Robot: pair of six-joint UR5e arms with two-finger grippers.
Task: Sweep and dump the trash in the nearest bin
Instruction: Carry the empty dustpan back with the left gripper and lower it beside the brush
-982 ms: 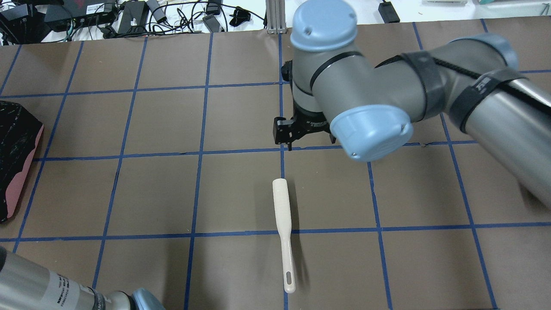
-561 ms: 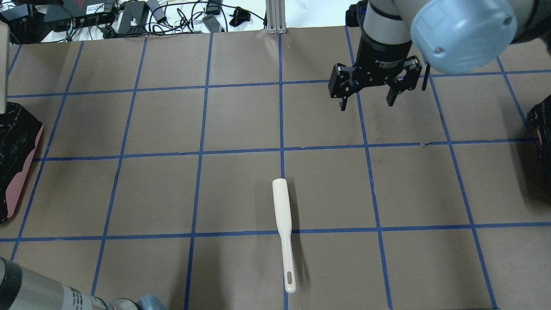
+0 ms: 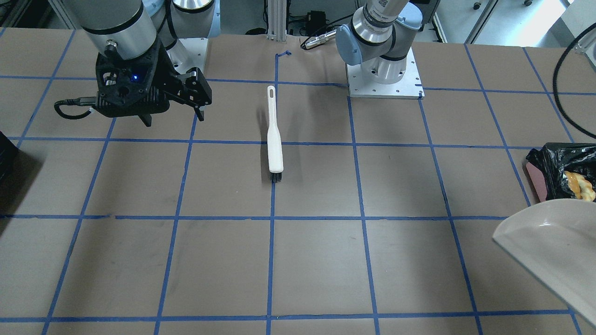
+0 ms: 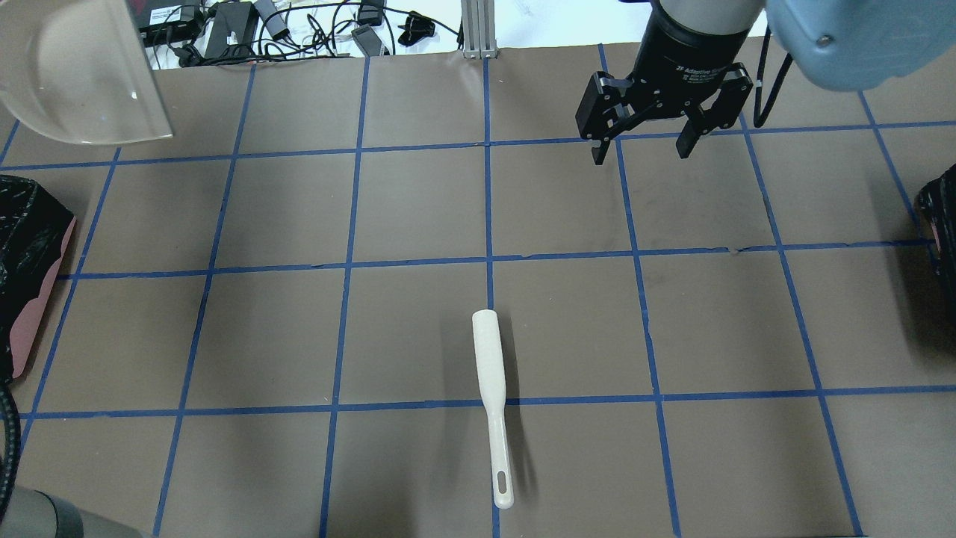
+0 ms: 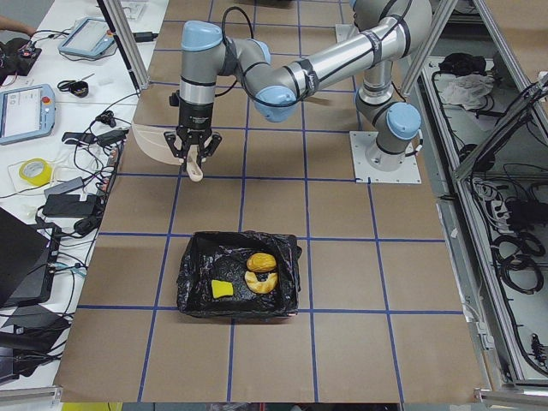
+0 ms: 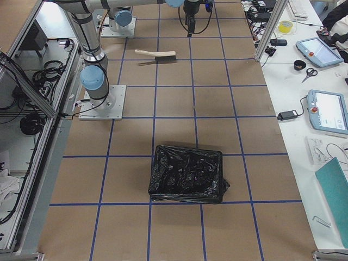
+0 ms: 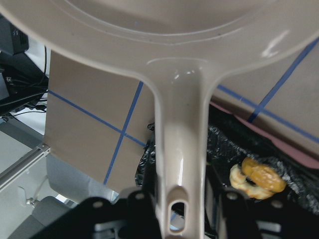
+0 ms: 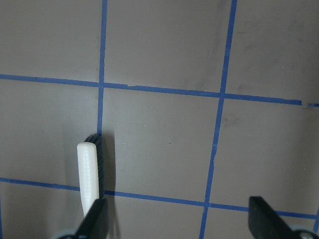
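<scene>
Brown taped table [image 4: 418, 202]: trash [image 5: 257, 281] inside pink-sided black-bagged bin [image 4: 30, 329], left edge
Left gripper [image 7: 182, 196] clamped on white plastic dustpan [image 3: 549, 242] handle; right gripper [image 4: 641, 155] spread wide, empty

Your arms are silver-grey tubes with pale blue round caps at the joints: see the left arm [image 5: 342, 58] and the right arm [image 3: 116, 18]. One blue cap [image 4: 844, 37] shows a small screw. The right gripper [image 4: 640, 157] is black, its collar lettered in white, its jaws slim and dark. A black cable [image 3: 70, 103] loops from its wrist housing [image 3: 130, 88], where a blue light glows. The left base plate [image 3: 384, 86] is pale, square, screw-dotted.
</scene>
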